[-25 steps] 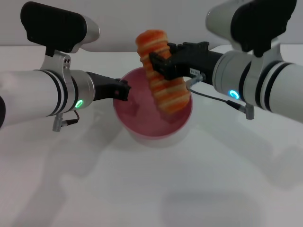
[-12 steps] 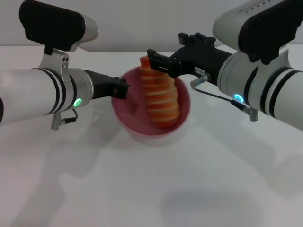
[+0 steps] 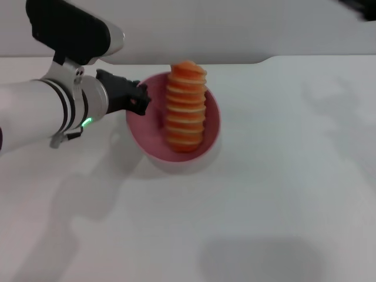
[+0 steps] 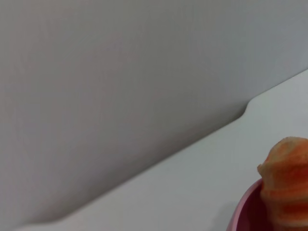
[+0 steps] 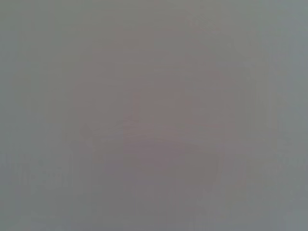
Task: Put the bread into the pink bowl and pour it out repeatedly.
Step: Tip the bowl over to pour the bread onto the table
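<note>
Bread (image 3: pixel 185 107) stands on end inside the pink bowl (image 3: pixel 147 138), its lower end in the bowl's hollow and its upper end rising above the far rim, nothing gripping it; the left wrist view shows the same orange top (image 4: pixel 286 185) above the bowl's edge (image 4: pixel 244 211). Left gripper (image 3: pixel 140 97) sits at the bowl's left rim with jaws closed on that rim, bowl held up above the white surface (image 3: pixel 264 194). Right gripper is out of view.
</note>
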`<action>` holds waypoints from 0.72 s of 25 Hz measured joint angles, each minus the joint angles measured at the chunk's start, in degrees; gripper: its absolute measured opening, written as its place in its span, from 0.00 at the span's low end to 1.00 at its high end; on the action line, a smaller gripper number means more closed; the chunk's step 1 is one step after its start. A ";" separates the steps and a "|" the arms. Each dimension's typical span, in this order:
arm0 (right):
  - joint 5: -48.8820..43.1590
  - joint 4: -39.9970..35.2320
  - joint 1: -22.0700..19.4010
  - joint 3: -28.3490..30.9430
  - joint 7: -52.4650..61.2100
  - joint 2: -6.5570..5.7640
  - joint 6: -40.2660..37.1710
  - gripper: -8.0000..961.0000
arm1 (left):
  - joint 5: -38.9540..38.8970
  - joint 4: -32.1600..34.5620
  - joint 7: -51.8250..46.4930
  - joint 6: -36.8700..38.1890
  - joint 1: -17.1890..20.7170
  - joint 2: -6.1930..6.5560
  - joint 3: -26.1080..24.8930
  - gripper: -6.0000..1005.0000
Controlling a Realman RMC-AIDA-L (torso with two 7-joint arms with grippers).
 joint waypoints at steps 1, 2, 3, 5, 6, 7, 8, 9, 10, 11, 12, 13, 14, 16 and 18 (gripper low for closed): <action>-0.65 -0.55 -1.70 1.49 0.87 0.01 0.22 0.87 | 0.79 0.42 0.41 -0.03 -0.01 -0.03 0.07 0.06; -0.94 -0.83 -3.99 3.18 1.60 0.07 0.08 0.87 | 2.01 0.97 0.96 -0.13 -0.06 -0.08 0.26 0.06; -1.02 -0.74 -5.33 4.14 2.13 0.10 -0.21 0.87 | 2.84 1.33 1.22 -0.18 -0.15 -0.11 0.48 0.06; -1.04 0.43 -8.14 6.26 3.57 0.18 -1.69 0.87 | 4.51 1.77 1.82 0.02 -0.53 -0.08 1.87 0.06; -0.94 1.49 -9.14 7.17 4.47 0.20 -2.60 0.87 | 5.36 1.91 2.26 0.24 -0.69 -0.13 2.83 0.06; -0.78 2.70 -9.93 8.05 5.54 0.20 -3.35 0.87 | 7.20 2.04 2.83 0.43 -0.97 -0.12 4.06 0.06; -0.66 3.57 -10.44 8.60 6.47 0.17 -3.90 0.87 | 9.11 2.21 3.29 0.56 -1.31 -0.19 5.40 0.06; -0.56 4.53 -10.78 8.96 7.33 0.09 -4.14 0.87 | 10.75 2.32 3.44 0.57 -1.53 -0.22 6.39 0.06; -0.54 5.26 -11.01 9.11 7.86 -0.01 -4.20 0.87 | 13.18 2.49 3.54 0.56 -1.88 -0.30 7.86 0.06; -0.54 5.84 -11.14 9.13 8.11 -0.06 -4.21 0.87 | 15.42 2.64 3.50 0.51 -2.25 -0.38 9.20 0.06; -0.54 6.40 -11.20 9.13 8.13 -0.08 -4.21 0.87 | 17.01 2.75 3.49 0.38 -2.56 -0.44 10.06 0.06; -0.54 6.79 -11.23 9.13 8.15 -0.09 -4.20 0.87 | 18.74 2.91 3.49 0.28 -2.87 -0.50 11.13 0.06; -0.54 7.13 -11.25 9.07 8.17 -0.11 -4.20 0.87 | 20.42 3.12 3.49 0.17 -3.11 -0.50 11.90 0.06; -0.54 7.28 -11.25 8.88 8.20 -0.16 -4.18 0.87 | 24.11 3.70 3.49 -0.07 -3.37 -0.52 13.39 0.06; -0.54 7.27 -11.09 8.74 8.23 -0.27 -4.00 0.87 | 28.10 4.14 3.18 -0.05 -3.41 -0.63 14.68 0.06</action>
